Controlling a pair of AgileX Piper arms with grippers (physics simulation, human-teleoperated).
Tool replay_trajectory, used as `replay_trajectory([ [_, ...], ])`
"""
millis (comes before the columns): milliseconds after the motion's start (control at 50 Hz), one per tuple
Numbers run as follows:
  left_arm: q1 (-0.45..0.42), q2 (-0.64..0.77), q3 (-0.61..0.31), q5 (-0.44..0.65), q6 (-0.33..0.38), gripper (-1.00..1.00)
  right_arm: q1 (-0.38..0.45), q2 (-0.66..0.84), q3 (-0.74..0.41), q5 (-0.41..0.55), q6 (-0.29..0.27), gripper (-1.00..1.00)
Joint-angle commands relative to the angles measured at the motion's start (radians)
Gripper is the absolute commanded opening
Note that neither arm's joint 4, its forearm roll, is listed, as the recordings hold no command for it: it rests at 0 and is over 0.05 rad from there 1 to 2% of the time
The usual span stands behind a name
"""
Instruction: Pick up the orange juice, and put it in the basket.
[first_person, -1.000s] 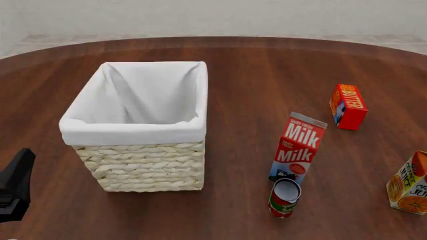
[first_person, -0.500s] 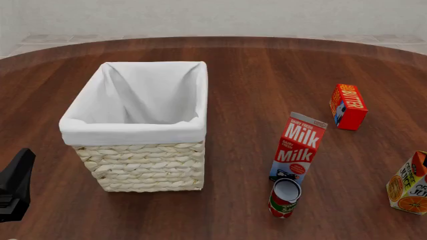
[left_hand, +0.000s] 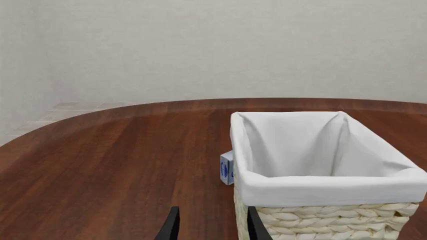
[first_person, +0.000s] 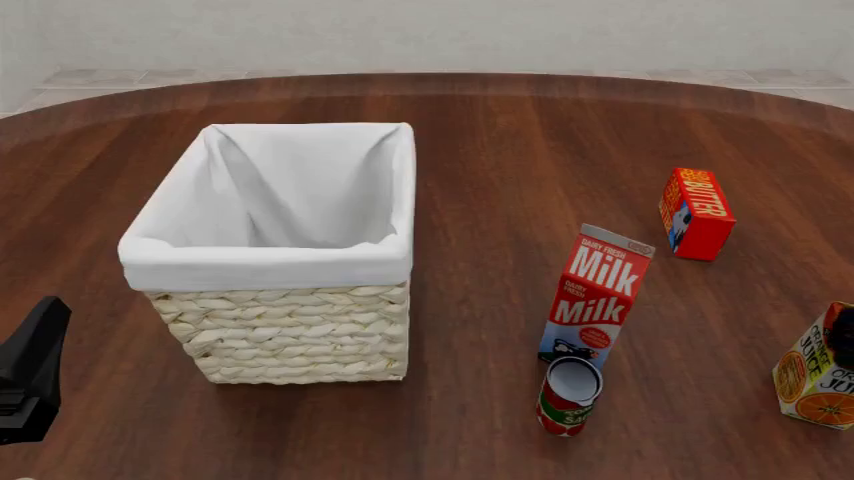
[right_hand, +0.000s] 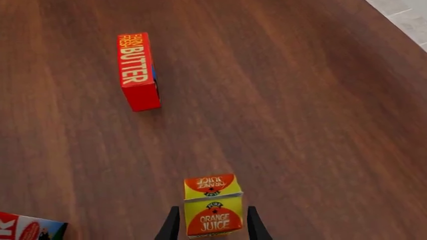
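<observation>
The orange juice (first_person: 817, 380) is a small yellow-orange carton standing at the table's right edge. In the right wrist view the carton (right_hand: 212, 187) sits between my right gripper's (right_hand: 213, 210) two open fingers, which flank it from above. I cannot tell whether they touch it. A dark bit of that gripper (first_person: 842, 338) shows over the carton's top. The basket (first_person: 287, 340), woven with a white cloth lining, stands left of centre and is empty. My left gripper (left_hand: 213, 211) is open and empty, low beside the basket's (left_hand: 320, 220) left side, and shows at the front view's left edge (first_person: 30, 372).
A tall Milk carton (first_person: 595, 296) stands right of the basket, with a red can (first_person: 570, 394) standing in front of it. A red butter box (first_person: 697, 213) lies farther back right, also in the right wrist view (right_hand: 138, 70). A small blue-white box (left_hand: 227, 169) sits behind the basket.
A dark part of my right gripper has come into the front view over the orange juice carton's top. The left arm and all objects have not moved.
</observation>
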Motion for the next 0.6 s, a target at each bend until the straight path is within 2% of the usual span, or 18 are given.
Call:
replay_trajectory([
  [20,0.000,0.000,0.000,0.000,0.000,1.00,0.005,0.035,0.022,-0.046,0.005,1.00],
  [600,0.000,0.000,0.000,0.000,0.000,1.00,0.006,0.089,0.071,-0.128,0.006,1.00],
])
